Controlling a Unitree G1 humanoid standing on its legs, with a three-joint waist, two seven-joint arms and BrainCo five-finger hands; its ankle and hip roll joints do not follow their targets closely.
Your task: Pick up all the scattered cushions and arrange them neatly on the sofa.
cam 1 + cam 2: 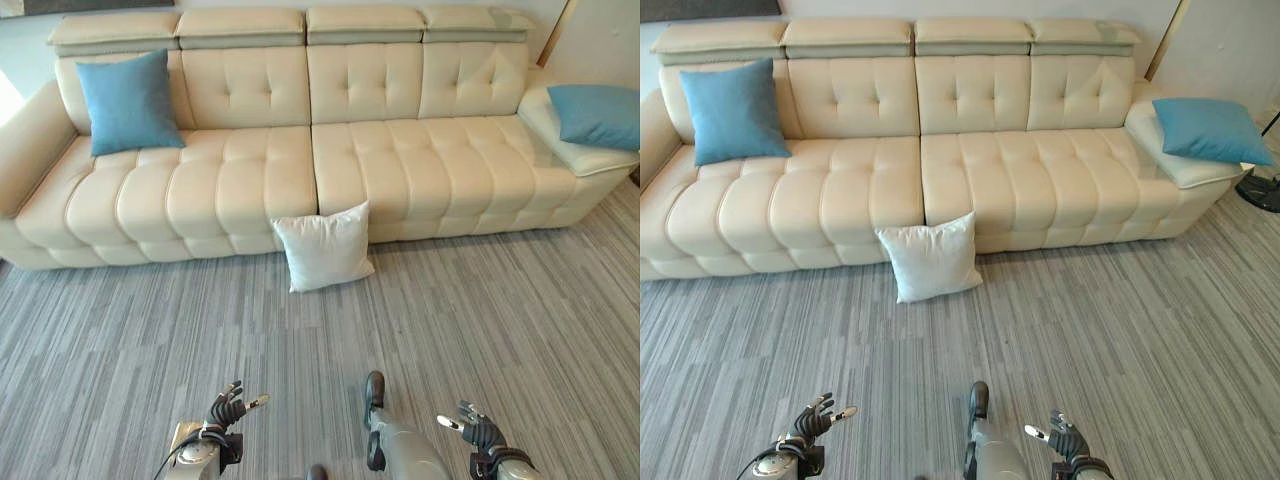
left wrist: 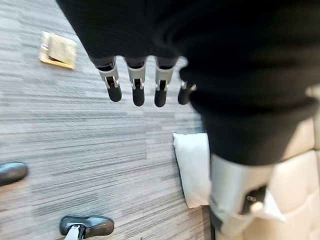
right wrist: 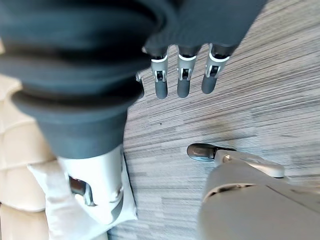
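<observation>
A big cream sofa (image 1: pixel 300 150) stands at the far side of a grey striped carpet (image 1: pixel 500 330). A white cushion (image 1: pixel 323 248) is on the floor, leaning up against the front of the sofa near the middle. A blue cushion (image 1: pixel 128 102) stands on the seat at the sofa's left end, leaning on the backrest. Another blue cushion (image 1: pixel 598 114) lies on the armrest at the sofa's right end. The left hand (image 1: pixel 226 408) is some way above the carpet, well apart from the white cushion, which lies ahead of it and a bit to its right. Its fingers (image 2: pixel 137 89) hang straight and loose, and it holds nothing. The right hand (image 1: pixel 478 428) is also some way above the carpet, well apart from the white cushion, which lies ahead of it and to its left. Its fingers (image 3: pixel 182 80) are straight and loose too, with nothing in them. A small tan square plate (image 2: pixel 58 49) sits flat in the carpet, seen in the left wrist view.
</observation>
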